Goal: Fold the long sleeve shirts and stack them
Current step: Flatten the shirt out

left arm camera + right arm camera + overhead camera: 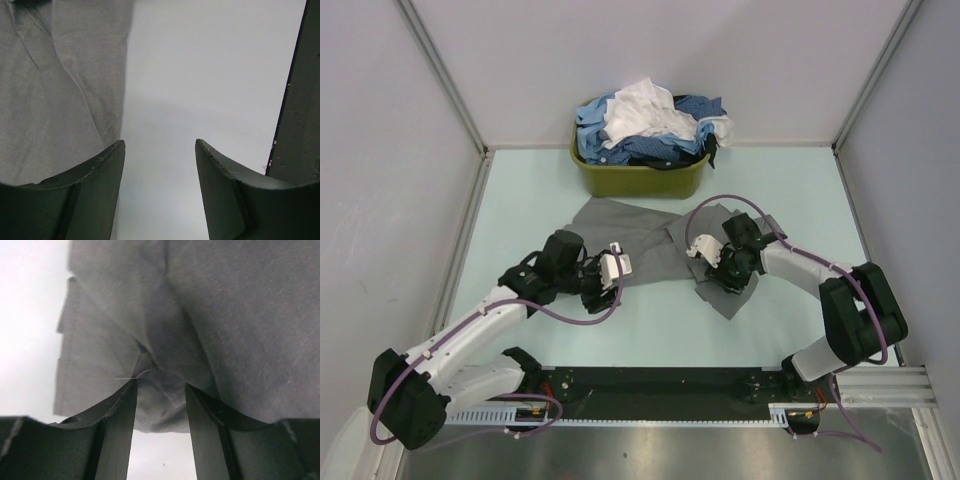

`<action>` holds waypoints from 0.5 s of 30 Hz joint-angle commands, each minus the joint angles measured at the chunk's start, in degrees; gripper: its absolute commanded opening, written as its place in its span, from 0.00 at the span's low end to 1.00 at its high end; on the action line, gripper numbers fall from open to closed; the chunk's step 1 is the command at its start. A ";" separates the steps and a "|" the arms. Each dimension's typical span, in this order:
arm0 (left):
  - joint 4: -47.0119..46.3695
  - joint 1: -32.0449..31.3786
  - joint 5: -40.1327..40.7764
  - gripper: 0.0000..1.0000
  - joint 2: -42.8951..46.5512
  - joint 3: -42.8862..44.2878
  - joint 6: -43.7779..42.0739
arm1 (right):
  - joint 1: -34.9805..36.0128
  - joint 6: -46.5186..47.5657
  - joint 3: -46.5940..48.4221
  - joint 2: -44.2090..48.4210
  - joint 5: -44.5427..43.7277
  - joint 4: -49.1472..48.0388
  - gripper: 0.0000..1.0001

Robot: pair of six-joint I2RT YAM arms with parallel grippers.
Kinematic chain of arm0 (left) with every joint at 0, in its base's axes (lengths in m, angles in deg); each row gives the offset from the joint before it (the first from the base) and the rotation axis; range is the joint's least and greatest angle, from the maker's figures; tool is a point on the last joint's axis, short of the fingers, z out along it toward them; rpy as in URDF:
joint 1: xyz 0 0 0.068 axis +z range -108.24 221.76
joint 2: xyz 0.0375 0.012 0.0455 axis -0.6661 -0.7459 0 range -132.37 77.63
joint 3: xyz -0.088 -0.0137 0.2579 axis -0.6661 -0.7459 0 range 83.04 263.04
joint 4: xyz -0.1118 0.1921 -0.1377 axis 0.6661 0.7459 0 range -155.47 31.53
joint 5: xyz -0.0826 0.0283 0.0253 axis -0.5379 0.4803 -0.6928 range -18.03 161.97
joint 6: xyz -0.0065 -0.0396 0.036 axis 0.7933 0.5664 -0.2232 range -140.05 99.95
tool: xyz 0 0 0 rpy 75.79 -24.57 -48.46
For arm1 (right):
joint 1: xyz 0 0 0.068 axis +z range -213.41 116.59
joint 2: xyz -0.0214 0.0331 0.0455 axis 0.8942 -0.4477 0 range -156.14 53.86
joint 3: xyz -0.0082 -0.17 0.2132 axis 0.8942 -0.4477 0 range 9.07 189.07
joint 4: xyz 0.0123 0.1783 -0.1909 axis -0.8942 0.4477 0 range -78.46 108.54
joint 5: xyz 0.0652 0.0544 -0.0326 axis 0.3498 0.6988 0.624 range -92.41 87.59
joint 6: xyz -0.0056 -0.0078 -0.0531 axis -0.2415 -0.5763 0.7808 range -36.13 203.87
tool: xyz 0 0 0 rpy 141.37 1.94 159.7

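A mid-grey long sleeve shirt [638,228] lies spread and rumpled on the table in front of the basket. My left gripper [623,268] sits at the shirt's near edge. In the left wrist view it [160,147] is open over bare table, and the grey shirt [60,85] reaches its left finger [107,165]. My right gripper [710,270] is low over the shirt's right part. In the right wrist view it [160,386] is open, and a raised fold of the grey shirt [165,400] bulges between the two fingertips. More shirts [650,125], blue and white, are heaped in the basket.
An olive-green basket [638,180] stands at the back of the table against the wall. Grey side walls [400,150] close in the table left and right. A black rail [660,385] with the arm bases runs along the near edge.
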 commanded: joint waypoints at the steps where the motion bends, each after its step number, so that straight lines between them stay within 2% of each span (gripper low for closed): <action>1: -0.96 0.25 0.64 0.64 1.05 -0.70 0.46 | -0.43 0.97 0.46 -0.75 -4.36 -6.32 0.49; 10: -0.61 0.33 0.12 0.65 2.54 -2.72 1.87 | -0.26 -1.50 1.35 -0.05 -6.56 -8.52 0.45; 15: -0.26 0.42 0.38 0.65 3.24 -2.63 2.22 | -0.17 -1.49 3.18 0.29 -6.13 -6.16 0.22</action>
